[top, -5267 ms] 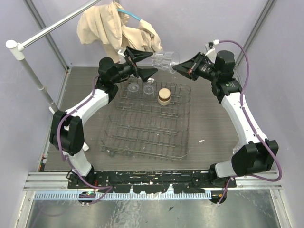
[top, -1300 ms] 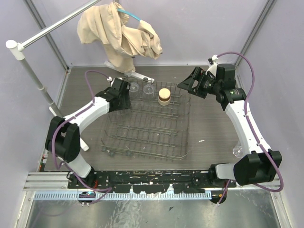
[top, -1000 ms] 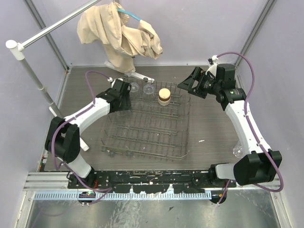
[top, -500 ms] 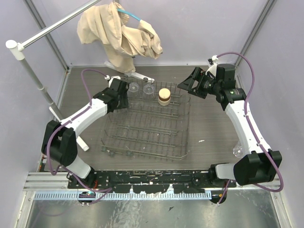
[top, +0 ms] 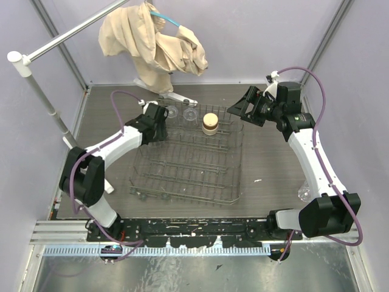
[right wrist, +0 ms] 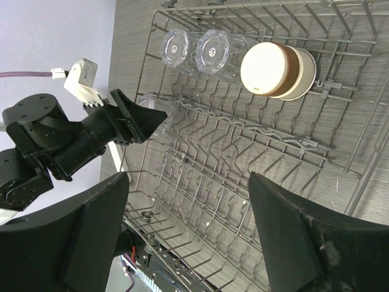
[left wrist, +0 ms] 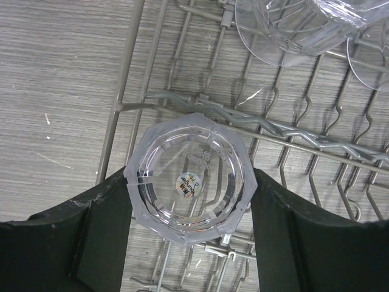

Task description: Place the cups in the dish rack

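My left gripper (left wrist: 189,182) is shut on a clear cup (left wrist: 188,176). The cup's eight-sided base faces the wrist camera, just over the left rim of the grey wire dish rack (left wrist: 182,102). From above, that gripper (top: 155,129) sits at the rack's (top: 182,198) far left side. Two clear cups (top: 172,112) (top: 190,114) and a tan cup (top: 210,123) stand in the rack's far row. My right gripper (right wrist: 187,179) is open and empty. It hovers by the rack's far right corner (top: 246,109). One more clear cup (top: 303,194) stands on the table at the right.
A beige cloth (top: 152,42) hangs from a white rail (top: 42,97) at the back left. The rail's white foot (top: 179,96) lies just behind the rack. Purple walls close in the table on three sides.
The clear cup hung high between both grippers earlier. My left gripper has now brought it down to the rack's left rim. Over the last second the left arm shifted only slightly and the right arm stayed still.
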You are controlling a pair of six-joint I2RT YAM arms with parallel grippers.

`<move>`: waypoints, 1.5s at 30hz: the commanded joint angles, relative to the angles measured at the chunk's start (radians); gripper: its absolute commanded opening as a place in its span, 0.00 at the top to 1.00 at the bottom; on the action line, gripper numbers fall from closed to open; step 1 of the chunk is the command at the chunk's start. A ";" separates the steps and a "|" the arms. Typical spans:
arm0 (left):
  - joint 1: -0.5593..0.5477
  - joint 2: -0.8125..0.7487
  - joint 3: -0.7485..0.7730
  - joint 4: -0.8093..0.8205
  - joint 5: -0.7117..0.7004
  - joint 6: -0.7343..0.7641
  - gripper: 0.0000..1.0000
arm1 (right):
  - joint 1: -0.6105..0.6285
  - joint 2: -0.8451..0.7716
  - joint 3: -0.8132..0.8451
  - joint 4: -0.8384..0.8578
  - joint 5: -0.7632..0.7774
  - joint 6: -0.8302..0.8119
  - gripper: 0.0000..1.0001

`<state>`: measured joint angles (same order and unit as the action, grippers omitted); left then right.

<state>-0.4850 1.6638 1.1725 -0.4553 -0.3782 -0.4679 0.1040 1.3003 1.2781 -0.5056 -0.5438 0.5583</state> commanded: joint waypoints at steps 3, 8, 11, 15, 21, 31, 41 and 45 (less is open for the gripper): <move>0.003 0.019 -0.012 0.081 0.000 -0.008 1.00 | -0.004 -0.041 0.004 0.019 -0.007 -0.013 0.15; 0.003 0.024 -0.026 0.068 -0.007 -0.031 1.00 | -0.005 -0.042 0.000 0.016 -0.007 -0.020 0.15; 0.003 0.024 -0.036 0.059 -0.011 -0.042 0.99 | -0.004 -0.044 -0.002 0.015 -0.007 -0.023 0.15; 0.003 0.019 -0.047 0.045 -0.009 -0.058 0.90 | -0.004 -0.045 -0.002 0.013 -0.008 -0.026 0.15; 0.002 -0.006 -0.065 0.012 -0.004 -0.081 0.75 | -0.005 -0.047 -0.005 0.013 -0.011 -0.027 0.15; -0.010 -0.047 -0.081 -0.029 0.019 -0.102 0.43 | -0.005 -0.053 -0.020 0.025 -0.016 -0.025 0.15; -0.029 -0.031 -0.052 -0.047 0.039 -0.104 0.27 | -0.006 -0.064 -0.032 0.030 -0.018 -0.026 0.15; -0.031 -0.030 -0.042 -0.066 0.034 -0.109 0.09 | -0.006 -0.065 -0.033 0.030 -0.019 -0.026 0.15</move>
<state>-0.5053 1.6344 1.1126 -0.4629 -0.3679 -0.5560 0.1024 1.2781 1.2377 -0.5091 -0.5484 0.5499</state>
